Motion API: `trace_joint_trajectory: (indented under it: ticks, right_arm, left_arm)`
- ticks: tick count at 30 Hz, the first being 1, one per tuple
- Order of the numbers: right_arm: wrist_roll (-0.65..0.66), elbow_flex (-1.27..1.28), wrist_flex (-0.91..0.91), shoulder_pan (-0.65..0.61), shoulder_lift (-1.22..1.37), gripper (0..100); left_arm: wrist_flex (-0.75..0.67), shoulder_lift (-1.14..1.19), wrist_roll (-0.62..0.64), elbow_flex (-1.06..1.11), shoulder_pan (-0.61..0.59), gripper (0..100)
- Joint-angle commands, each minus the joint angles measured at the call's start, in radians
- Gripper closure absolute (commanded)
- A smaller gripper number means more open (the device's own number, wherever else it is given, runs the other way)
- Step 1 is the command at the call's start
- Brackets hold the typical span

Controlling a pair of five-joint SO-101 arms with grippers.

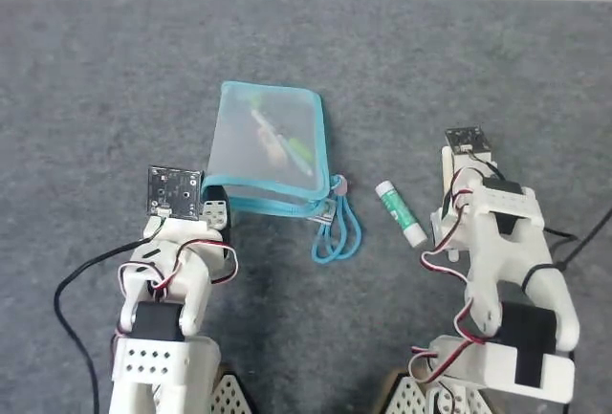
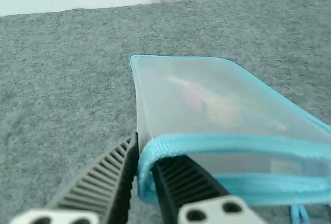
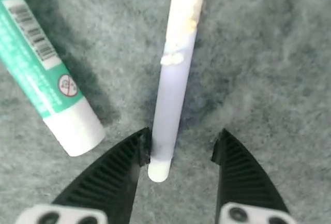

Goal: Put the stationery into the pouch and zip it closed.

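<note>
Hazy stationery (image 1: 277, 140) inside frosted pouch (image 1: 235, 151)

Both arms are white printed plastic with black servo blocks set into them: the left arm (image 1: 172, 299) and the right arm (image 1: 502, 242). The jaws are black and taper to points, the left pair visibly ribbed, and they sit in white mounts (image 2: 207, 214) with small round screw holes. Just behind each pair of jaws is a small square camera board (image 1: 174, 191). Behind that loop thin red, black and white wires (image 1: 158, 278). A thicker black cable (image 1: 59, 290) trails farther back from the left arm.
</note>
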Motion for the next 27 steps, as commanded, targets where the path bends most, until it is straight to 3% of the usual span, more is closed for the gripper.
trace_joint_trajectory:
  ticks: [1,6,14,19,23,27]
  right_arm:
    - [0.017,0.005,-0.004,0.007,0.001,83.4]
    - [0.015,0.009,0.001,0.01,-0.001,99.7]
    - [0.017,-0.002,0.035,0.01,-0.035,99.1]
    - [0.077,-0.04,0.206,-0.007,-0.245,99.2]
    - [0.15,-0.041,0.349,-0.122,-0.475,99.2]
    - [0.195,-0.043,0.521,-0.375,-0.645,99.2]
  left_arm:
    - [-0.025,-0.018,-0.011,-0.021,-0.005,99]
    - [-0.025,-0.018,-0.012,-0.021,-0.005,99]
    - [-0.025,-0.018,-0.012,-0.022,-0.005,99]
    - [-0.025,-0.018,-0.014,-0.013,0.003,99]
    - [-0.025,-0.018,-0.028,-0.012,0.0,99]
    - [-0.025,-0.018,-0.038,-0.008,0.003,99]
